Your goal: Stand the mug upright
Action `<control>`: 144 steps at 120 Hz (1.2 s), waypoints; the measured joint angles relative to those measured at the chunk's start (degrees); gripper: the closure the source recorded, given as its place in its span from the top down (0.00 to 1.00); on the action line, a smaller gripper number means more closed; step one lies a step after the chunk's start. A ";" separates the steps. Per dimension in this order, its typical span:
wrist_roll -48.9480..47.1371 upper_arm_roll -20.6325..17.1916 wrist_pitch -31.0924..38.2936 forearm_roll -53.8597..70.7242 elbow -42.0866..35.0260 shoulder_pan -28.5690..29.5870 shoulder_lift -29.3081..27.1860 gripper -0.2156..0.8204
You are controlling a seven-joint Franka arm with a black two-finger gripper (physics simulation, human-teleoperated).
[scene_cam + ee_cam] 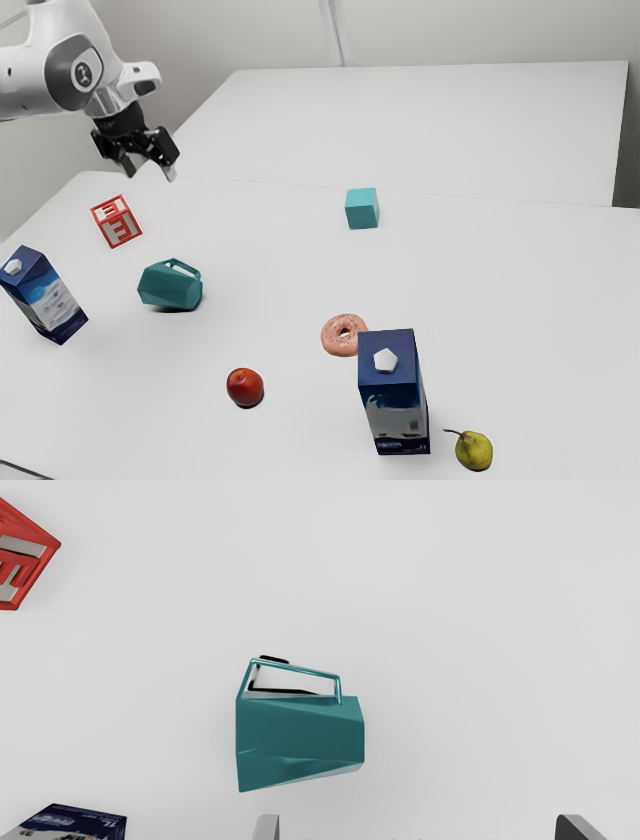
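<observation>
- One black two-finger gripper (150, 170), raised over the table (265, 240): jaws parted wide with bare space between, grasping nothing; the spread presumably serves to admit a mug wall or handle.
- One teal mug (300, 735), lying on its side on the table, below the gripper and apart from it; not upright as wanted. Its flat facets likely keep it from rolling.
- One mug handle (295, 669), angular, attached along the mug's flank and standing out sideways; probably a hindrance to any grip taken from that side. Which end is the mouth cannot be told.
- One red letter block (117, 222), near the mug.
- One blue carton (45, 295), upright near the mug, at the exterior view's left; a likely obstacle to a wide swing.
- Five outlying articles, well apart from the mug, seemingly no part of the job: teal cube (362, 209), red fruit (245, 387), pink doughnut (343, 335), second carton (396, 395), upright beside the doughnut, and green pear (474, 451).
</observation>
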 joint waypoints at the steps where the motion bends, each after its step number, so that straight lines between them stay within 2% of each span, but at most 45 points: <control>1: 0.02 0.01 -0.07 0.01 -0.02 -0.03 -0.01 0.79; 32: 2.28 0.07 -0.02 -2.88 -1.83 0.38 1.46 0.79; 57: 7.90 0.18 0.14 -8.80 -0.88 9.57 6.55 0.79; 82: 15.98 0.12 -0.06 -14.95 -0.46 14.98 11.41 0.79; 116: 27.76 0.15 -2.00 -24.09 -0.64 20.09 17.55 0.79; 144: 34.96 0.18 -6.25 -30.15 0.28 23.11 21.81 0.79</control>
